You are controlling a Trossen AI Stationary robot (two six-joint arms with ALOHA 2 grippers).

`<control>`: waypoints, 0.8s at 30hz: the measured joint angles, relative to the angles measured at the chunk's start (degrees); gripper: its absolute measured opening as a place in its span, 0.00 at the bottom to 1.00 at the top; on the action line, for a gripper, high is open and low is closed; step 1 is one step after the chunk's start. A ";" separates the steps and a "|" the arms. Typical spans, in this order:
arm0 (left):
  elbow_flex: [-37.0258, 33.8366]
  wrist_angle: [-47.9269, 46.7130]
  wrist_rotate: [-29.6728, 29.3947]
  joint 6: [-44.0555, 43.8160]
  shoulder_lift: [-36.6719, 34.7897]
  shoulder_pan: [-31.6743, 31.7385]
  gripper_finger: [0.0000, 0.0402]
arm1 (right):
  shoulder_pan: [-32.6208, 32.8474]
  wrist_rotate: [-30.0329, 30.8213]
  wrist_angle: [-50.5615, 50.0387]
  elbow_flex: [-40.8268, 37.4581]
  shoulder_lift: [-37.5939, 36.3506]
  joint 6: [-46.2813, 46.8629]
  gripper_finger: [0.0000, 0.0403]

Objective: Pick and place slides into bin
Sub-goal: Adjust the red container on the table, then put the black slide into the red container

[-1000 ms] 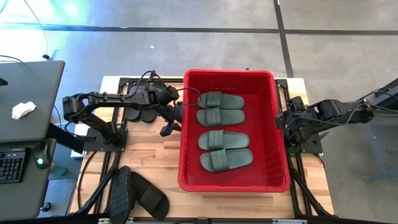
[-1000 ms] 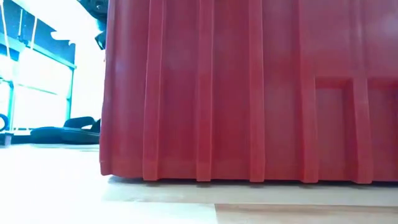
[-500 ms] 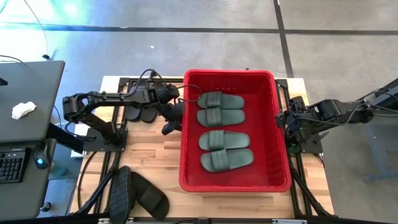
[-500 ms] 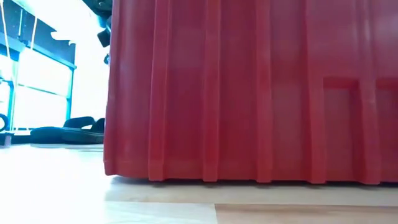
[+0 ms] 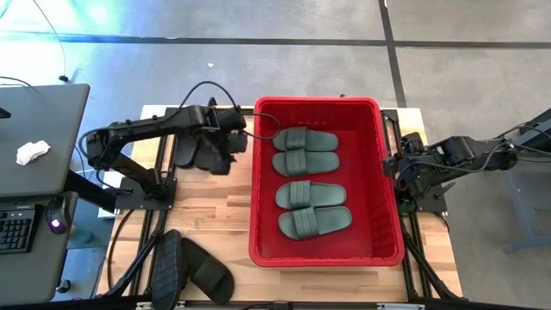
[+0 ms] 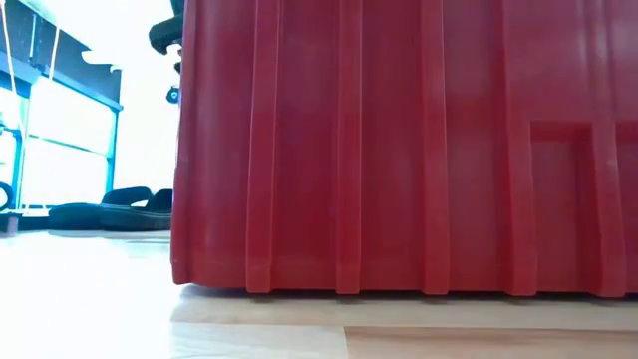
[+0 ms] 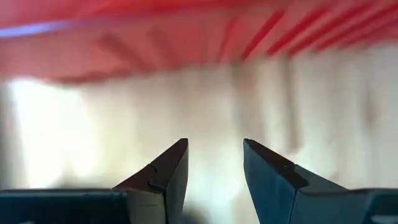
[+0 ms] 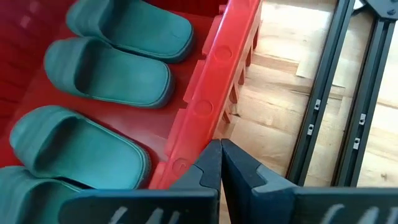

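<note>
The red bin (image 5: 383,185) stands mid-table and fills the low view (image 6: 399,150). Four dark green slides (image 5: 306,151) (image 8: 109,71) lie flat inside it. Two black slides (image 5: 191,155) lie at the far left under my left arm. Two more black slides (image 5: 185,269) lie at the near left. My left gripper (image 5: 220,164) (image 7: 214,162) is open and empty, above the table left of the bin's left wall (image 7: 155,43). My right gripper (image 5: 399,169) (image 8: 219,163) is shut at the bin's right rim (image 8: 217,81). My right gripper's shut fingertips stand at the outer side of the bin's right rim (image 8: 186,158), coming from the table's right. Whether they touch it, I cannot tell.
Black frame rails (image 8: 323,106) run along the table's right edge beside the bin. Bare wood (image 5: 207,207) lies between the two groups of black slides. A desk with a keyboard (image 5: 17,228) stands left of the table.
My left gripper has drawn back from the bin's left wall, toward the table's far left and the black slides there. The bin has slid a little toward the table's right.
</note>
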 joint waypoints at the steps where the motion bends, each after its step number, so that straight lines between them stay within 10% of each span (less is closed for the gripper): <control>1: 1.36 -2.69 -3.05 1.23 0.00 -0.01 0.34 | 0.00 0.23 -0.31 0.76 0.00 0.00 0.00; 11: 0.84 -11.36 -21.89 7.75 -0.02 0.95 0.34 | 0.00 2.24 -0.21 8.94 0.00 -5.57 0.00; 24: -17.34 9.03 -31.40 13.82 0.00 12.42 0.34 | 0.00 8.61 7.28 11.98 0.00 -18.76 0.00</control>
